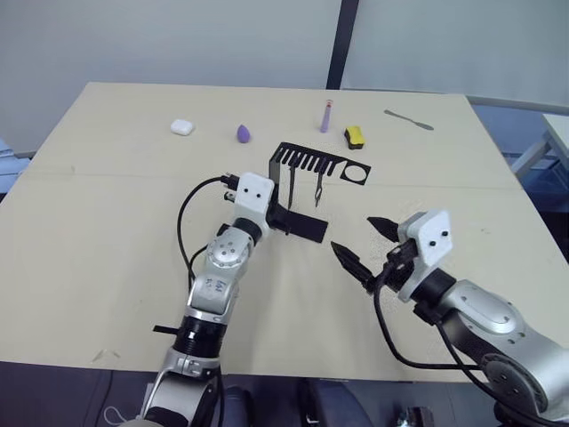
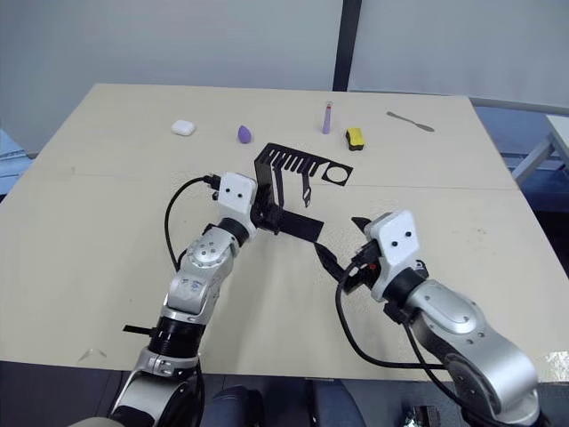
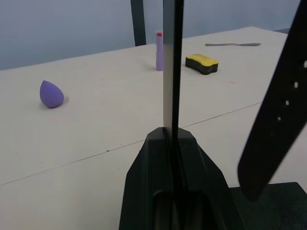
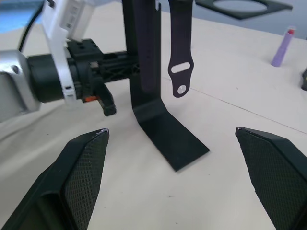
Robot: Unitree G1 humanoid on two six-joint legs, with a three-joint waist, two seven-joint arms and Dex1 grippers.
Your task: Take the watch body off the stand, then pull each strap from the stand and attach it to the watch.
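The black stand (image 1: 307,162) sits mid-table, its comb-slotted top plate ending in an empty round hole (image 1: 356,173) and its flat base foot (image 1: 307,229) resting on the table. One dark strap (image 1: 317,189) with holes hangs from the comb, also seen as the strap (image 4: 180,72). My left gripper (image 1: 283,218) is shut on the stand's upright plate (image 3: 171,72). My right gripper (image 1: 360,238) is open just right of the base foot, with nothing between its fingers (image 4: 81,167). The watch body is out of view.
Along the far side lie a white case (image 1: 182,127), a purple egg-shaped object (image 1: 243,133), an upright lilac tube (image 1: 326,116), a yellow-and-black object (image 1: 354,136) and a metal tool (image 1: 409,119). The table (image 1: 107,267) ends close to the robot.
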